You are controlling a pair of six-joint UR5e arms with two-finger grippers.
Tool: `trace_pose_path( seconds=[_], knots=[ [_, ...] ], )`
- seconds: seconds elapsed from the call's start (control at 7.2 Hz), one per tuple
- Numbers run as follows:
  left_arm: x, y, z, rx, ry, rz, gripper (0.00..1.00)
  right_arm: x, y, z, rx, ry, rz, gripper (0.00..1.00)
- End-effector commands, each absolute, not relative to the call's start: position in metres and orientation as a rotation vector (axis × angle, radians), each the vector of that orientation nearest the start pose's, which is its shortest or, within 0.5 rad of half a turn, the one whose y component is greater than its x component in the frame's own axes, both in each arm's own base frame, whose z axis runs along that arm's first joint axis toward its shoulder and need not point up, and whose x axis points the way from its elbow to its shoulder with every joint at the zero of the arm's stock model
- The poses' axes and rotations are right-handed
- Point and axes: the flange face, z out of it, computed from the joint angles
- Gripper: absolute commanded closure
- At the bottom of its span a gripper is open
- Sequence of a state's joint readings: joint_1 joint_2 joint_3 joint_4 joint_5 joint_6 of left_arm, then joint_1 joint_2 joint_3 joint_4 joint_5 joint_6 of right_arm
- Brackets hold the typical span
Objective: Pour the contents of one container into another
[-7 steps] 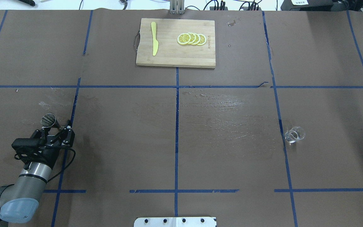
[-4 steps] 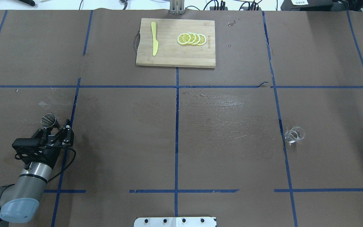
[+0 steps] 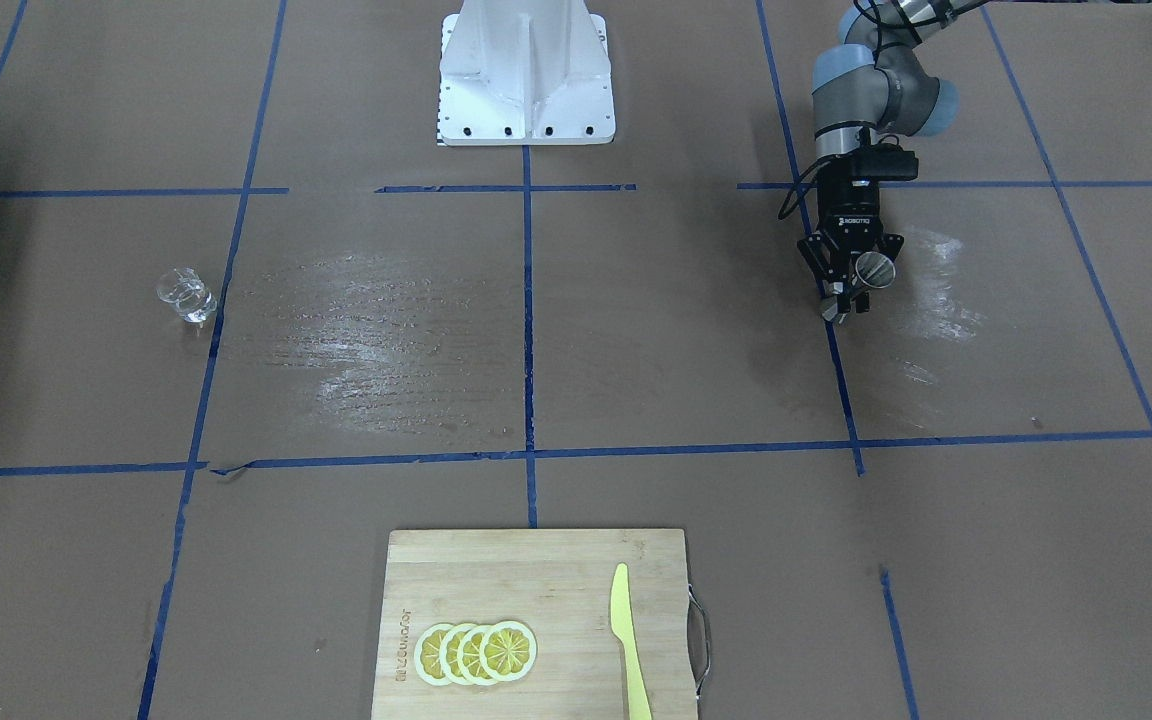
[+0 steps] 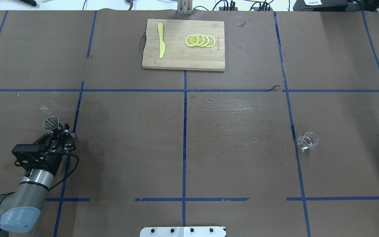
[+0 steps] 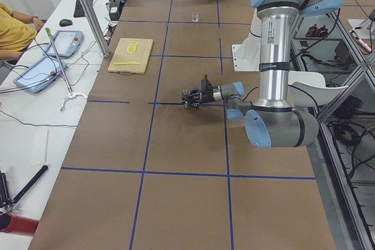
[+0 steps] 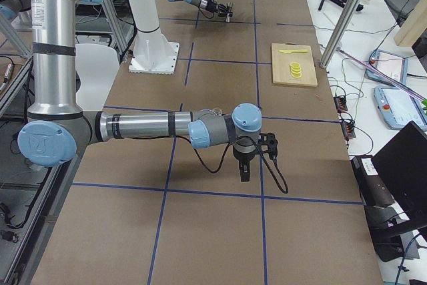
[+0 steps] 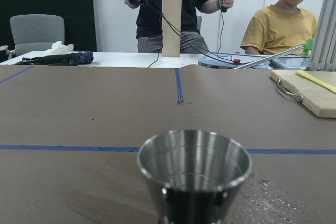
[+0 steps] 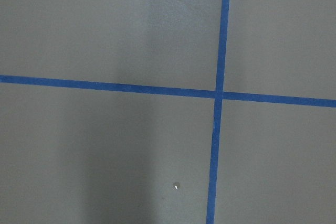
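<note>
Here the left gripper (image 4: 61, 131) pinches the jigger (image 4: 50, 123) at near left, jaws narrowly apart; the right gripper (image 6: 244, 173) is empty, but how far its jaws are open or closed cannot be judged.

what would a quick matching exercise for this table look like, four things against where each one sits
Things:
1 jigger
2 glass cup
3 lemon slices
4 knife

Places:
a on the board, at its handle end
b alone on the table, on the robot's right side
c between the fingers of the left gripper
d on the board, overlapping in a row

Pairs: 1-c, 2-b, 3-d, 4-a
</note>
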State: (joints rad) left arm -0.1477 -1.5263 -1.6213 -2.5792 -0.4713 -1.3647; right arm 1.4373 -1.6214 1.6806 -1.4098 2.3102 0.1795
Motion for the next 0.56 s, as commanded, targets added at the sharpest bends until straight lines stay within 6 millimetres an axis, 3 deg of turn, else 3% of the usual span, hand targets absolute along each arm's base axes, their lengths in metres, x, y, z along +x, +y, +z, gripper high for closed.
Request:
trace_pose_path(
  seconds=[0.0, 0.42],
  knots=[
    [0.422, -0.288, 0.521, 1.149, 0.742, -0.532, 1.0, 0.001, -0.488, 0.614, 0.091, -0.76, -0.037, 0.0],
    [0.424, -0.289, 0.509, 1.172, 0.755, -0.544, 1.0, -0.003, -0.489, 0.61, 0.131, -0.769, -0.058, 0.0]
  ],
)
